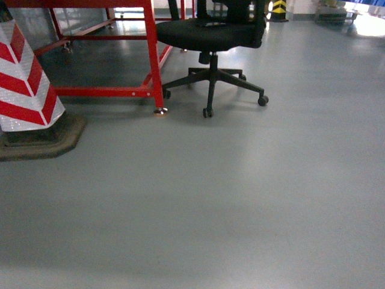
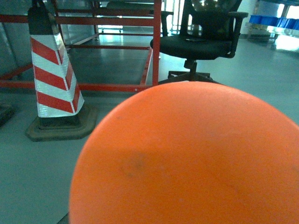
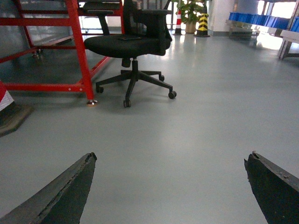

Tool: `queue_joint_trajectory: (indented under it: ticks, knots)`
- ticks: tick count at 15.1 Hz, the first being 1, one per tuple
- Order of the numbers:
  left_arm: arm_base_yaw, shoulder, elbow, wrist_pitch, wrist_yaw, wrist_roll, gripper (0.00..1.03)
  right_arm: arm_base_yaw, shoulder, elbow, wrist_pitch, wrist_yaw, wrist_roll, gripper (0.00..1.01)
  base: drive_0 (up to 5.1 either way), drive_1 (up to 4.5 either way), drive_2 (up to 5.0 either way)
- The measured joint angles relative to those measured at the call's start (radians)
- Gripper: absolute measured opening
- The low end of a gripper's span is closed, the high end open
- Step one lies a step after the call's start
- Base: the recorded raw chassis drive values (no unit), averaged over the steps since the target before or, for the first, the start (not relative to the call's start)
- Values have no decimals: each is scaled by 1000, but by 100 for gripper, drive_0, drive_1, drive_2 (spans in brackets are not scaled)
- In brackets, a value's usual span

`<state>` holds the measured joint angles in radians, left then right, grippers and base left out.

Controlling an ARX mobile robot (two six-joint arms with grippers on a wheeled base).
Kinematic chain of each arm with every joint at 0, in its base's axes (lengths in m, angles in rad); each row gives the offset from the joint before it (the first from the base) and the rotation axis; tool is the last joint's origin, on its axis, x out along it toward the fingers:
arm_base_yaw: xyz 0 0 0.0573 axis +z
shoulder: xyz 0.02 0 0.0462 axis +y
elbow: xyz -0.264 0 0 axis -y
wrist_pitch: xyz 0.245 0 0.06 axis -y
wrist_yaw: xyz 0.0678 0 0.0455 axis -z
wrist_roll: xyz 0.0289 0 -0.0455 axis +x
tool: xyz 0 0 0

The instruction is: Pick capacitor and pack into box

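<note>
Head view: a bare grey floor (image 1: pixel 240 205) fills the near and middle ground. At far left stands a red-and-white striped cone (image 1: pixel 24 78) on a dark base; behind it, a red frame (image 1: pixel 153 54) on small feet; to its right, a black office chair (image 1: pixel 213 36) on a five-star castor base. A yellow-and-black post (image 1: pixel 278 9) shows at the far top edge. Neither arm appears in this view.

Left wrist view: the capacitor (image 2: pixel 187 158), bright orange with a smooth rounded end, sits directly before the lens and covers the lower and right part of the frame. It lies at the left gripper, whose fingers most likely clamp it. Beyond it appear the striped cone at left, the red frame in the middle distance, the chair at right and blue bins (image 2: pixel 275 21) at far right.

Right wrist view: the right gripper (image 3: pixel 170 186) stands wide open, its two dark fingertips (image 3: pixel 65 196) entering from the lower left and lower right corners, well apart, with only floor between them. Farther off are the chair and frame at left, and a potted plant (image 3: pixel 189 11) and the striped post at the far centre.

The box appears in none of the three views.
</note>
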<state>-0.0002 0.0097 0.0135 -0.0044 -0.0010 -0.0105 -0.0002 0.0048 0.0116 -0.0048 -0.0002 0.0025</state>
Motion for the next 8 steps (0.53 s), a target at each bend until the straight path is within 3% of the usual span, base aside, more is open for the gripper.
queue_joint_trajectory:
  ticks: [8]
  knots:
    - [0,0,0,-3,1,0,44,0,0,0,1,0,0,98,-498,247,247]
